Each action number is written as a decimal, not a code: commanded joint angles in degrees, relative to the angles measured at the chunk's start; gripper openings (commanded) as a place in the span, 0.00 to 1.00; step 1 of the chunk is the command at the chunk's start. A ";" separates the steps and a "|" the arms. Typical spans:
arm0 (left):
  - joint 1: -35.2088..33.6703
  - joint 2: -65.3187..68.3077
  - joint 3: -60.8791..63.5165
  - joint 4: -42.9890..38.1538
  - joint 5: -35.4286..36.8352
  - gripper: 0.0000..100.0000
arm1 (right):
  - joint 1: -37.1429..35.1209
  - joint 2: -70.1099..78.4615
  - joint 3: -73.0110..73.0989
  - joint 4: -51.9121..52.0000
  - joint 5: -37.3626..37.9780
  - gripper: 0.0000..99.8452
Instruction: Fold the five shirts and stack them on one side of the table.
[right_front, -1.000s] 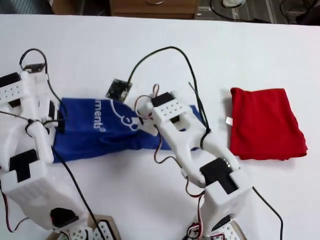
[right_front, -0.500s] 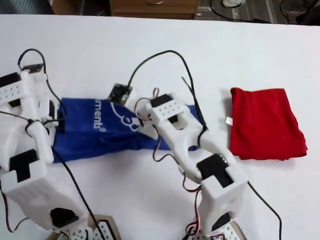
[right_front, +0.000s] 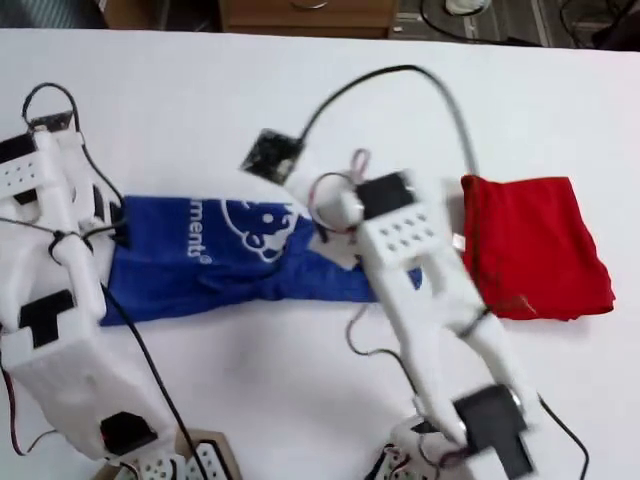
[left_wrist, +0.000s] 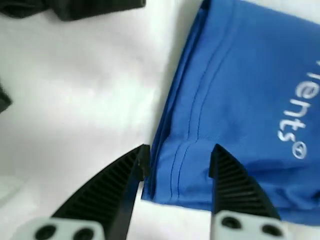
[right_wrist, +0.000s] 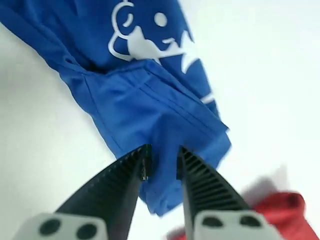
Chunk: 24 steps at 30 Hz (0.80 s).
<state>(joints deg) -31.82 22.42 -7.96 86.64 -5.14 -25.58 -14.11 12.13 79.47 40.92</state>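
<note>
A blue shirt (right_front: 220, 255) with white print lies in a long strip across the table's middle. My left gripper (right_front: 113, 237) is at its left end. There the open fingers (left_wrist: 227, 175) straddle the hem corner of the blue shirt (left_wrist: 240, 95), which lies flat. My right gripper (right_front: 328, 240) is over the strip's right part. Its fingers (right_wrist: 125, 185) are open over the hem of the blue shirt (right_wrist: 145, 105), beside the bear print. A folded red shirt (right_front: 530, 250) lies at the right, its edge also seen as red shirt (right_wrist: 280, 212).
The right arm's black cable (right_front: 400, 75) loops over the table's far half. A small black board (right_front: 270, 155) hangs above the blue shirt's far edge. The arm bases (right_front: 70, 390) take up the near edge. Furniture stands beyond the far edge.
My right arm has swung to the right toward the red shirt, its cable lifting with it, and the blue shirt's right part has shifted. The left arm has barely moved.
</note>
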 joint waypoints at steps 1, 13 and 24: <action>-0.53 3.96 -1.80 -2.99 -0.88 0.22 | 3.30 -10.95 -2.37 4.35 0.00 0.10; -0.18 22.42 -18.33 2.90 -2.55 0.22 | 10.51 -25.27 13.36 5.49 0.00 0.09; 5.89 32.35 -30.29 15.56 -4.66 0.12 | 12.35 -36.00 25.49 -0.40 -0.35 0.08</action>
<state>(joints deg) -29.10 53.01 -38.02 100.18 -9.19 -13.98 -46.55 37.63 80.35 40.92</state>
